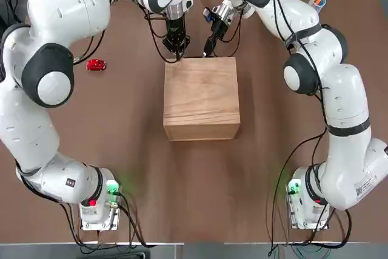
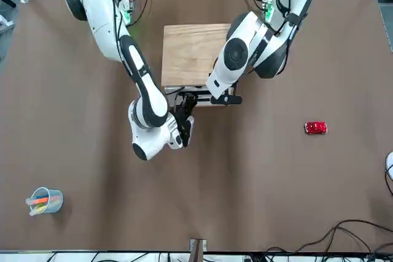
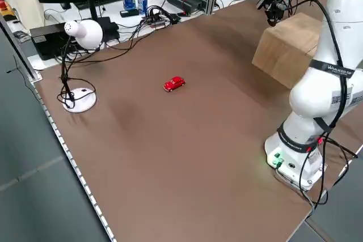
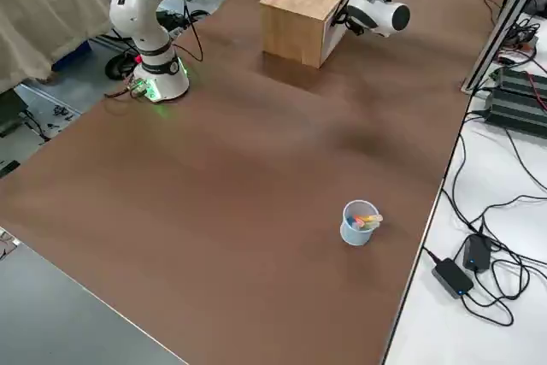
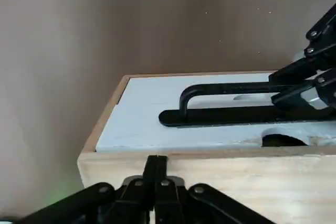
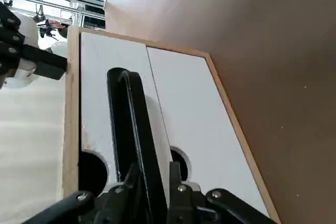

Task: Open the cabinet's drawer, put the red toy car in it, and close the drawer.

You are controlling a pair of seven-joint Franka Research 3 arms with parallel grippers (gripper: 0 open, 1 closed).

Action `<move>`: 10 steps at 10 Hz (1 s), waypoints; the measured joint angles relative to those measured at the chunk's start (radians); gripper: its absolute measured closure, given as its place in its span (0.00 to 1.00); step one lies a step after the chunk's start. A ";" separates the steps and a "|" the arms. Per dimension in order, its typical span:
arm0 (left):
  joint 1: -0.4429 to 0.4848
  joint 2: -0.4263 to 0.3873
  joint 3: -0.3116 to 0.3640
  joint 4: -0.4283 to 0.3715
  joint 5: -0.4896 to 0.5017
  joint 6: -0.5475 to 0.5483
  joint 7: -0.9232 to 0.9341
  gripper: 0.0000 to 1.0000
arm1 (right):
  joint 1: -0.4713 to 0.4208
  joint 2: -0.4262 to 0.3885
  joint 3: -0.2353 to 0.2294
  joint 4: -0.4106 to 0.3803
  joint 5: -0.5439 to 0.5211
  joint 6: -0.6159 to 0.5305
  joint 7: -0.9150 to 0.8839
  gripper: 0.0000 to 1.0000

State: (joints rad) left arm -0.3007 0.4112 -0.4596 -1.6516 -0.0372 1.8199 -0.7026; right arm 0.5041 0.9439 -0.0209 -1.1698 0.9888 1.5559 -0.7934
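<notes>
The wooden cabinet (image 1: 202,98) stands on the bench (image 1: 145,186). The red car (image 1: 96,65) lies well left of it. At its far face, the left gripper's (image 5: 156,159) fingers are together; the right gripper's (image 6: 155,174) narrowly straddle a black handle (image 6: 143,124).

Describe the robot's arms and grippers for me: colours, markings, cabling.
Both arms are glossy white with black joint covers, dark wrapped bands and loose black cables along their length; each base shows a green light. The left gripper and right gripper are black, with slim two-finger linkages and small round silvery screws. Small printed labels mark the white shells.
</notes>
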 joint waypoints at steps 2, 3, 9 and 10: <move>0.000 0.000 0.000 0.000 0.000 0.000 0.000 0.97 | 0.000 0.000 0.001 0.001 0.000 -0.001 0.000 0.76; 0.000 0.000 0.000 0.000 0.000 0.000 0.000 0.97 | 0.000 0.000 0.001 0.001 0.001 -0.003 -0.001 0.77; 0.000 0.000 0.000 0.000 0.000 -0.001 0.000 0.97 | -0.001 0.005 0.001 0.008 0.001 -0.008 -0.019 0.79; 0.000 0.000 0.000 0.000 0.000 -0.002 0.000 0.97 | -0.001 0.007 0.001 0.011 0.001 -0.010 -0.019 0.79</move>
State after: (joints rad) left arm -0.3007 0.4111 -0.4598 -1.6513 -0.0372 1.8184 -0.7026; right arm 0.5029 0.9507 -0.0201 -1.1590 0.9899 1.5457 -0.8122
